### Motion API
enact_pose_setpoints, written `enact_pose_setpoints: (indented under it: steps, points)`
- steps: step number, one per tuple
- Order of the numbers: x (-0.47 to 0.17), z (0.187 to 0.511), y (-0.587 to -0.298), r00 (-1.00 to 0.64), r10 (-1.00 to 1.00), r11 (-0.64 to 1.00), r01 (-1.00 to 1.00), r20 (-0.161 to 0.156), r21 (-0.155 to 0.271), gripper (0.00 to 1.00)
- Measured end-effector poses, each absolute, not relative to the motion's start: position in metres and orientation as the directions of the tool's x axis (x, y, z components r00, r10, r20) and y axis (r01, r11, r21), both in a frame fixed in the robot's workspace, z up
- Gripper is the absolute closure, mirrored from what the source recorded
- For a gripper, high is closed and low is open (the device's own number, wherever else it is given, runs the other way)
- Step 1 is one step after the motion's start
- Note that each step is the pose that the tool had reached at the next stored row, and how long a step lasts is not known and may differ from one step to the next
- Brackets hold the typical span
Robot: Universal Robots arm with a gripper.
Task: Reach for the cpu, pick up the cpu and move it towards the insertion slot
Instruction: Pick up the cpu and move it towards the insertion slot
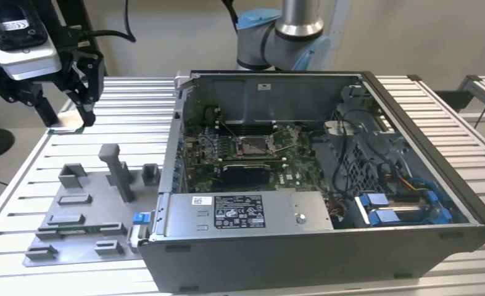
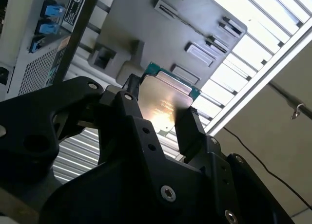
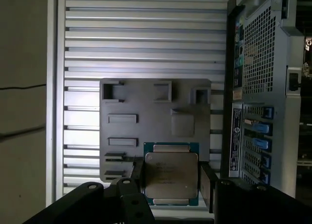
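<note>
Claw (image 1: 70, 123) high at the exterior view's left, clear above the slatted tabletop (image 1: 127, 108), narrowed onto the cpu (image 1: 65, 130) and pinching it by two opposite edges. In the first wrist view, a silver lid on a green rim, black fingers (image 3: 207, 185) pressed against either side. Faint print on the lid, too small to make out. Bare slats and open air beneath and around the held part. Below it and slightly toward the exterior view's right, a grey fixture plate (image 1: 78, 243) flat on the tabletop, with upright blocks and shallow rectangular pockets, well under the cpu and not touching it. Next rightward, the computer case (image 1: 308, 259), open side up, its near left corner just beside the plate's edge. On the metal cover along its near wall, a black-and-white label (image 1: 238, 213) with rows of small marks, not legible. Deeper inside, on the green board, the insertion slot (image 1: 253, 145): shiny metal frame, dark centre, well apart from the cpu, with the case's left wall between the two. Open space straight above the slot, and dark cables crowding in from the exterior view's right. Farthest right inside the case, blue plastic clips (image 1: 374, 206), then the case's rim and more bare slats beyond.
</note>
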State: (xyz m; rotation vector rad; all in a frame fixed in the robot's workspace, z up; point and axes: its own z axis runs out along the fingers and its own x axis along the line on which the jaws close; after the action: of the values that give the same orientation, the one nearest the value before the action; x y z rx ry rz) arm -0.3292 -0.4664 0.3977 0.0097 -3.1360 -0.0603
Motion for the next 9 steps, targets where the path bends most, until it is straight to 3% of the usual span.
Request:
enact_pose_setpoints:
  steps: [9]
  points:
    - [-0.316,0.398,-0.466,-1.0,-0.006,0.999,-0.006,0.005,0.038,1.0]
